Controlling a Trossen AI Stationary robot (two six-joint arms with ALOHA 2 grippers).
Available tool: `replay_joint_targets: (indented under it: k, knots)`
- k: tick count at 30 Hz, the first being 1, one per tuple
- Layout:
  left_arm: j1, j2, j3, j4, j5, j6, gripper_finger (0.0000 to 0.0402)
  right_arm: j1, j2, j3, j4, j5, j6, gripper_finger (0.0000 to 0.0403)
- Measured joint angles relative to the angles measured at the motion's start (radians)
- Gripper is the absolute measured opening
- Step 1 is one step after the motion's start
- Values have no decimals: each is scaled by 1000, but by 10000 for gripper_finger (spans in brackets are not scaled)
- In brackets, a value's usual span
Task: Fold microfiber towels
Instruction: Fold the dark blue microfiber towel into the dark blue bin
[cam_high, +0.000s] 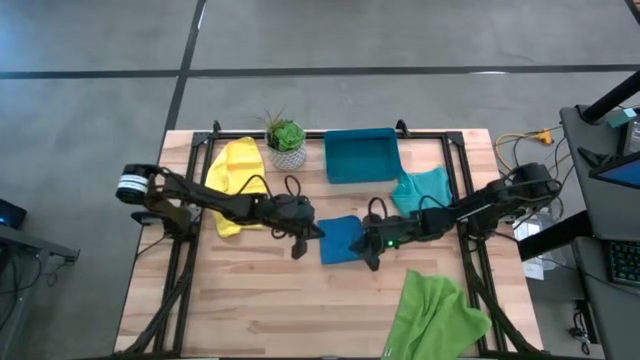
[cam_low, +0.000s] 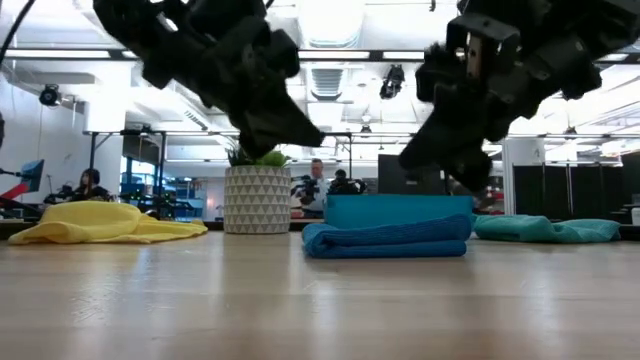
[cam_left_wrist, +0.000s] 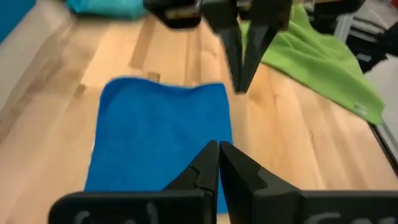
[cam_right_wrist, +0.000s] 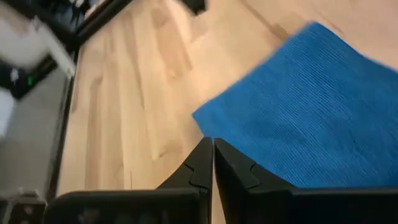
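A blue towel (cam_high: 340, 240) lies folded in a thick rectangle at the table's middle, flat on the wood (cam_low: 385, 238). My left gripper (cam_high: 312, 233) hangs shut just above its left edge (cam_left_wrist: 217, 155). Above the blue towel's right edge my right gripper (cam_high: 368, 255) hangs shut (cam_right_wrist: 211, 155). In the low view both grippers (cam_low: 300, 130) (cam_low: 420, 155) are clear of the cloth. A yellow towel (cam_high: 235, 180) lies crumpled at the far left, a teal towel (cam_high: 422, 188) at the far right, and a light green towel (cam_high: 435, 315) is spread at the near right corner.
A teal-blue plastic tray (cam_high: 360, 155) stands at the far middle, right behind the blue towel. A potted plant (cam_high: 287, 143) in a white patterned pot is to the tray's left. Bare wood lies along the near edge left of the green towel. People sit in the room beyond.
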Motion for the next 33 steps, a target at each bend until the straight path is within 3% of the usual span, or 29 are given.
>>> replay_joint_targets:
  k: [4,7,13,16,24,30,33]
  knots:
    - [0,-54,-2,-81,3,-31,0,3,9,93,-139,0,-178,32]
    - [0,-90,-1,-120,2,-72,0,1,19,150,-259,-1,-306,70]
    - [0,-139,-4,-204,1,-131,0,10,62,192,-333,-12,-484,167]
    - [-2,-148,-4,-224,0,-132,0,18,96,195,-333,-45,-539,191]
    - [-9,-158,-5,-269,0,-133,0,22,249,263,-363,-47,-576,185]
    - [-19,-158,-5,-301,2,-133,0,23,377,381,-513,-31,-580,172]
    - [-26,-158,-5,-313,3,-132,0,31,421,441,-597,28,-559,162]
